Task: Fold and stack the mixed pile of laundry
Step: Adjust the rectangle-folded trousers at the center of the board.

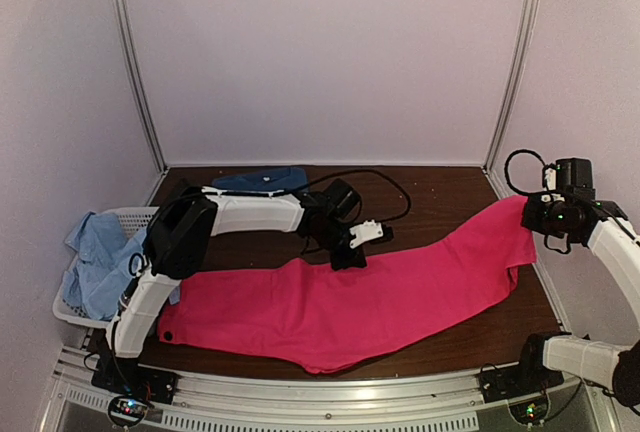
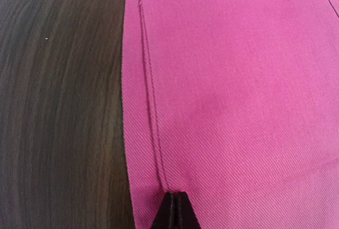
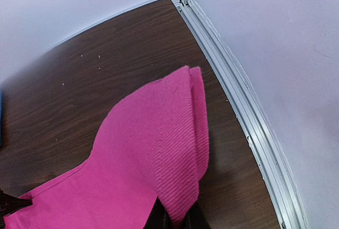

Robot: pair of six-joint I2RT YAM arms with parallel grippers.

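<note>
Walls: pale, plain panels (image 1: 320, 52) closed off the back and both sides, with metal rails in the rear corners.
Surface: dark brown wood grain (image 1: 440, 202) ran from the rear wall to the near rail.
Magenta-pink shirt: the shirt (image 1: 360, 302) lay spread in a long band across the middle of the surface, from near the left arm's base to the right rear, where its end rose off the wood.
Left arm: the white and black arm (image 1: 250, 212) reached rightward over the surface, above the shirt's far edge.
Right arm: it (image 1: 620, 252) stood at the right edge, wrist raised near the wall.
Basket: white slotted plastic (image 1: 125, 217), at the left edge of the surface.
Light-blue cloth: it (image 1: 100, 257) was heaped in the basket and spilled over the rim.
Dark blue T-shirt: it (image 1: 262, 180) lay at the rear, by the back wall, well apart from the pink shirt.
Left claw: narrow (image 1: 350, 257), tips pressed together on the shirt's stitched hem (the seam ran straight into them (image 2: 174, 210)), just beside bare wood.
Right claw: closed (image 1: 527, 214) on the shirt's lifted end, with folded cloth draping up into the fingers (image 3: 177, 218).
</note>
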